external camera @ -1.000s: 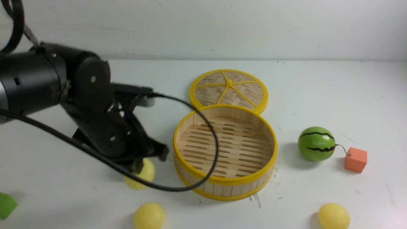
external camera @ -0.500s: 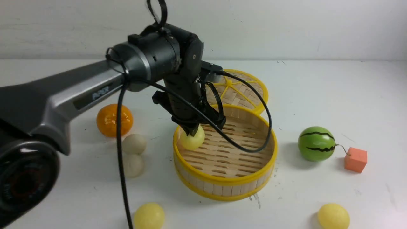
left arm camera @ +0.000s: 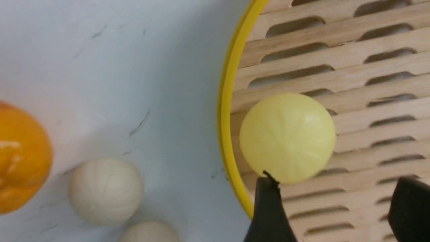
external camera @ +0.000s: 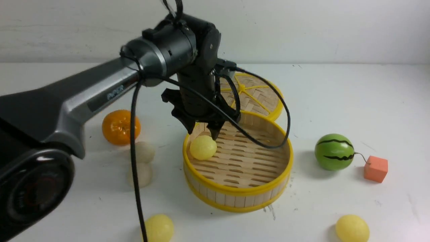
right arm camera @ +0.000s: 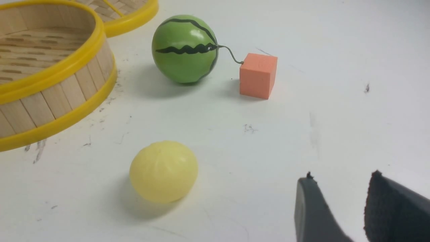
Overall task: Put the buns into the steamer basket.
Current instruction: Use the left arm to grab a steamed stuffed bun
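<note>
The steamer basket (external camera: 235, 194) stands mid-table, and one pale yellow bun (external camera: 203, 147) lies on its slatted floor by the left rim (left arm camera: 228, 101). My left gripper (external camera: 202, 132) hangs open just above that bun (left arm camera: 287, 137), with nothing between its fingers. Two cream-white buns (external camera: 144, 152) (external camera: 139, 174) sit on the table left of the basket. Two more yellow buns (external camera: 158, 228) (external camera: 352, 228) lie near the front edge. In the right wrist view my right gripper (right arm camera: 342, 176) is open and empty over bare table, off to one side of a yellow bun (right arm camera: 163, 171).
An orange fruit (external camera: 121, 127) sits at the left beyond the white buns. The woven lid (external camera: 258, 97) lies flat behind the basket. A green watermelon ball (external camera: 334, 152) and an orange cube (external camera: 375, 169) stand to the right. The left arm's cable loops over the basket.
My left gripper carried a yellow bun from the table into the basket, then opened and rose slightly. The bun now rests free on the basket floor.
</note>
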Robot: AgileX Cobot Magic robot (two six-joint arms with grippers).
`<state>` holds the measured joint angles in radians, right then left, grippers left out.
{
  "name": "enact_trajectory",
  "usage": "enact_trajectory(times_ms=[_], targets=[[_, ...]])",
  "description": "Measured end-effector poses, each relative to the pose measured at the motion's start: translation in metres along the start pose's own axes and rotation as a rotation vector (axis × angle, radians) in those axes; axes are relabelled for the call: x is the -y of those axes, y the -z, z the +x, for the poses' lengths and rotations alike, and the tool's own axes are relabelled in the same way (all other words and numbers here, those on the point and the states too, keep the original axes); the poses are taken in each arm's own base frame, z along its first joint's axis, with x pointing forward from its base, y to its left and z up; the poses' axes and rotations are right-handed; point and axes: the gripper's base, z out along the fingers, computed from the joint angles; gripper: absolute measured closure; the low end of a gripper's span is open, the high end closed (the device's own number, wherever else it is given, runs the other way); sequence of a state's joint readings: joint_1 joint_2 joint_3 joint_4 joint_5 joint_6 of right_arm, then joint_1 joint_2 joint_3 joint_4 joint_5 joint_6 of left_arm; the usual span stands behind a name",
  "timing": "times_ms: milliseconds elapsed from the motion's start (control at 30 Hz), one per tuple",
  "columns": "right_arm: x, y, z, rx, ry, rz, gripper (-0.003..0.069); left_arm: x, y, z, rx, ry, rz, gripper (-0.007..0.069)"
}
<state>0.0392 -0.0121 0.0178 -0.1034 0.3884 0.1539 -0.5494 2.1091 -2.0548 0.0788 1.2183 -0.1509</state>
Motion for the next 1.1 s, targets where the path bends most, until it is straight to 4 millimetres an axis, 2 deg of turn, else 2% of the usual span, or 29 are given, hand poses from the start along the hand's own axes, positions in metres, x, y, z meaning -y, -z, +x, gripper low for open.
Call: enact_trajectory(times_ms=[33,67,100,133,200,233,267,300,333,367,400,467,567,667,800,833,867,1100], targets=[[0.000,0.000,0.000,0.000,0.000,0.000,0.0418,-0.002,0.020,0.001,0.032,0.012,0.004,0.0200],[0.000,0.000,0.000,0.000,0.000,0.000,0.0418,-0.002,0.019,0.002,0.029,0.012,0.003,0.0207],[0.000,0.000,0.000,0.000,0.000,0.000,0.0418,-0.008,0.052,0.011,0.069,0.029,0.008,0.0297],[0.000,0.000,0.000,0.000,0.000,0.000,0.0418,-0.011,0.065,0.016,0.084,0.035,0.009,0.0337],[0.000,0.000,0.000,0.000,0.000,0.000,0.0418,-0.019,0.077,0.039,0.051,0.053,0.007,0.0472],[0.000,0.000,0.000,0.000,0.000,0.000,0.0418,-0.026,0.079,0.056,0.008,0.067,0.004,0.0573],[0.000,0.000,0.000,0.000,0.000,0.000,0.0418,-0.029,0.079,0.070,-0.023,0.074,0.001,0.0613],[0.000,0.000,0.000,0.000,0.000,0.000,0.0418,-0.030,0.075,0.072,-0.040,0.075,-0.002,0.0620],[0.000,0.000,0.000,0.000,0.000,0.000,0.0418,-0.035,0.062,0.099,-0.119,0.080,-0.014,0.0638],[0.000,0.000,0.000,0.000,0.000,0.000,0.0418,-0.035,0.051,0.111,-0.156,0.078,-0.018,0.0638],[0.000,0.000,0.000,0.000,0.000,0.000,0.0418,-0.035,0.049,0.113,-0.160,0.077,-0.018,0.0638],[0.000,0.000,0.000,0.000,0.000,0.000,0.0418,-0.036,0.024,0.125,-0.172,0.080,-0.017,0.0638],[0.000,0.000,0.000,0.000,0.000,0.000,0.0418,-0.044,0.007,0.122,-0.163,0.111,-0.013,0.0638],[0.000,0.000,0.000,0.000,0.000,0.000,0.0418,-0.066,-0.009,0.115,-0.169,0.179,-0.025,0.0627],[0.000,0.000,0.000,0.000,0.000,0.000,0.0418,-0.087,-0.024,0.111,-0.163,0.233,-0.042,0.0564],[0.000,0.000,0.000,0.000,0.000,0.000,0.0418,-0.087,-0.024,0.111,-0.162,0.234,-0.043,0.0564],[0.000,0.000,0.000,0.000,0.000,0.000,0.0418,-0.090,-0.029,0.109,-0.152,0.237,-0.047,0.0529],[0.000,0.000,0.000,0.000,0.002,0.001,0.0418,-0.091,-0.044,0.103,-0.100,0.230,-0.048,0.0417]])
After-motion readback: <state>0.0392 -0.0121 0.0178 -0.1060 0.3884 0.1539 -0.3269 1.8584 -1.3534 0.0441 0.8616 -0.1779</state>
